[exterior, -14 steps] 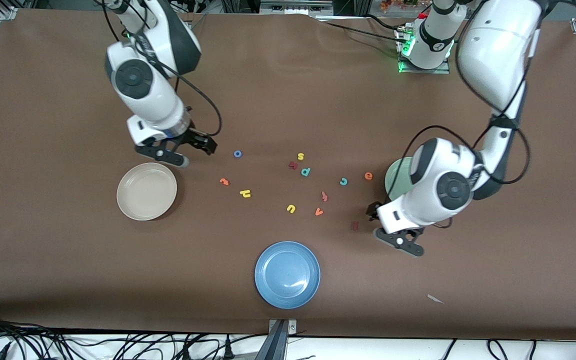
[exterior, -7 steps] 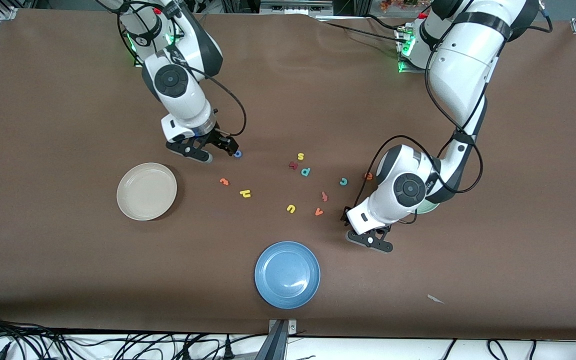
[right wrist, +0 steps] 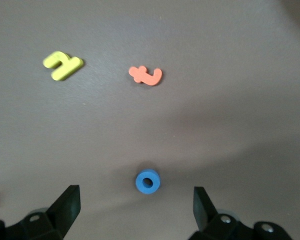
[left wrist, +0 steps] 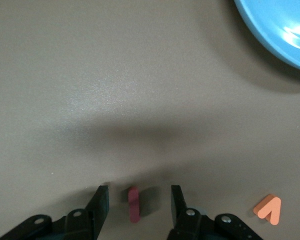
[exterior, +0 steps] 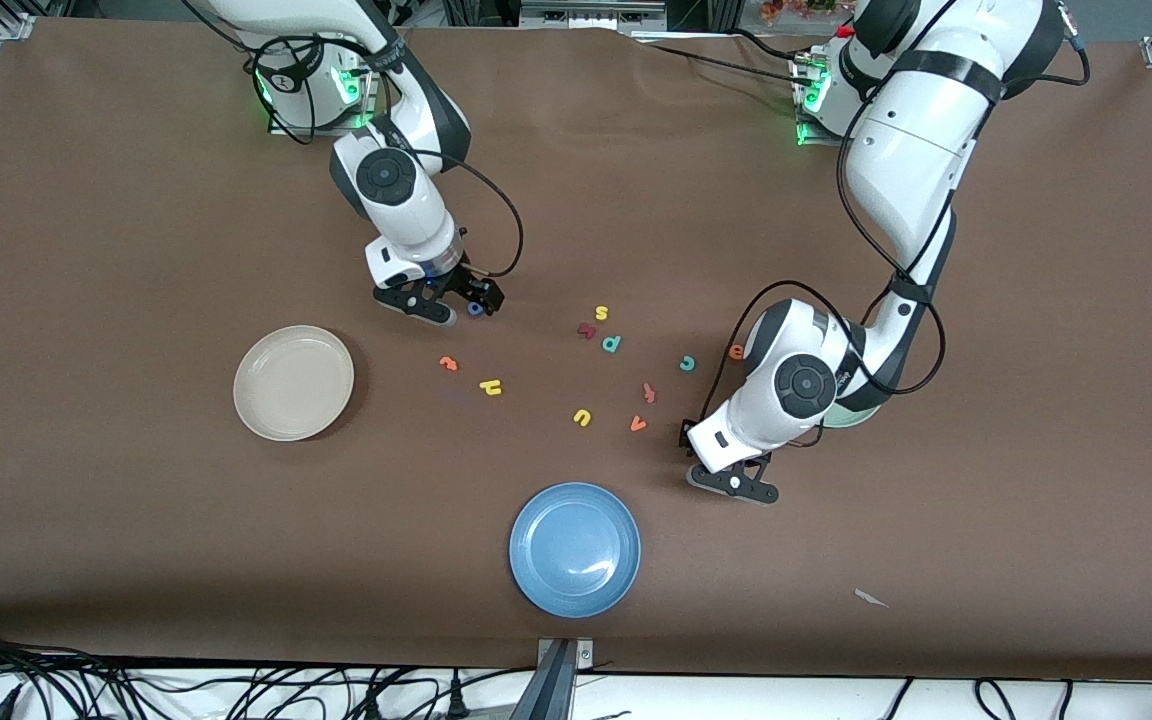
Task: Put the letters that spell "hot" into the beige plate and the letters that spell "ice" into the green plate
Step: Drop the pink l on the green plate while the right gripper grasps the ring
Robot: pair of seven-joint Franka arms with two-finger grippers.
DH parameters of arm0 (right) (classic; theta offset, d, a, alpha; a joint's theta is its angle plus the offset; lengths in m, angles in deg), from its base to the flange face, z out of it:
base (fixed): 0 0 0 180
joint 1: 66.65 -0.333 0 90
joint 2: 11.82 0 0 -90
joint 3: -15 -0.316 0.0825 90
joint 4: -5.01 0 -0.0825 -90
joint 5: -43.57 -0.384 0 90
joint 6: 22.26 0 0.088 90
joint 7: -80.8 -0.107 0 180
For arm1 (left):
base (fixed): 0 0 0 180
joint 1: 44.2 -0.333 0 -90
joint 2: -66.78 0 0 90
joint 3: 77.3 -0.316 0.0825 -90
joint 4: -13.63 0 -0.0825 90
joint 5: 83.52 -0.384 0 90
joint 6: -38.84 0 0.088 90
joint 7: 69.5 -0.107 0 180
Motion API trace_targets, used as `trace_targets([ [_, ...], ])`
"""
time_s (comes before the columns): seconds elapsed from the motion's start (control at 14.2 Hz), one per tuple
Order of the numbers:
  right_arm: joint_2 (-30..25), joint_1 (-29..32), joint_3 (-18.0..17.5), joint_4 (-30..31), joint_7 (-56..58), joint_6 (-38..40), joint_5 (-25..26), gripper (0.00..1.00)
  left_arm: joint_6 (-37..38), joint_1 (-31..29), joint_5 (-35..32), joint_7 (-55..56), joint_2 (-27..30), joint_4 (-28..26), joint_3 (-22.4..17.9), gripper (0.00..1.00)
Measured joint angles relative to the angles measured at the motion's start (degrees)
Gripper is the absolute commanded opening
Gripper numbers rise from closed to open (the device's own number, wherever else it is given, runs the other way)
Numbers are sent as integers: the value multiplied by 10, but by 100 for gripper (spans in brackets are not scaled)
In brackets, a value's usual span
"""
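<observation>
Here, legible foam letters, "s" [exterior: 601, 313], "p" [exterior: 612, 344]

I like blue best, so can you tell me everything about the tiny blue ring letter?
The blue "o" is a tiny, thick foam ring with a round hole in its middle. It lies flat on the brown table, farther from the front camera than the orange "t". The right gripper is open with its fingers either side, not touching it.

You're getting even overhead light, glare glinting on the blue plate [exterior: 574, 550], soft shadows pooling under arms.
</observation>
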Motion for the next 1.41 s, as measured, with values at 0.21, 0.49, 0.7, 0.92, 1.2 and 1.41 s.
trace_targets([
  [0.21,24,-1,0,0,0,-6,3,100,0,0,0,2,0,-8,0,11],
  [0.49,47,-7,0,-1,0,-9,4,92,0,0,0,2,1,-10,-3,0],
  [0.7,50,-8,0,-2,0,-9,4,76,3,0,0,4,2,-10,-3,0],
  [0.92,50,-9,0,-2,0,-9,4,61,56,-2,-3,4,13,-5,-5,0],
  [1.2,50,-9,0,-2,0,-9,4,43,186,-8,-24,2,76,-1,-10,0],
  [1.41,49,-10,1,-3,0,-8,5,39,291,-10,-28,-11,113,-5,-12,0],
])
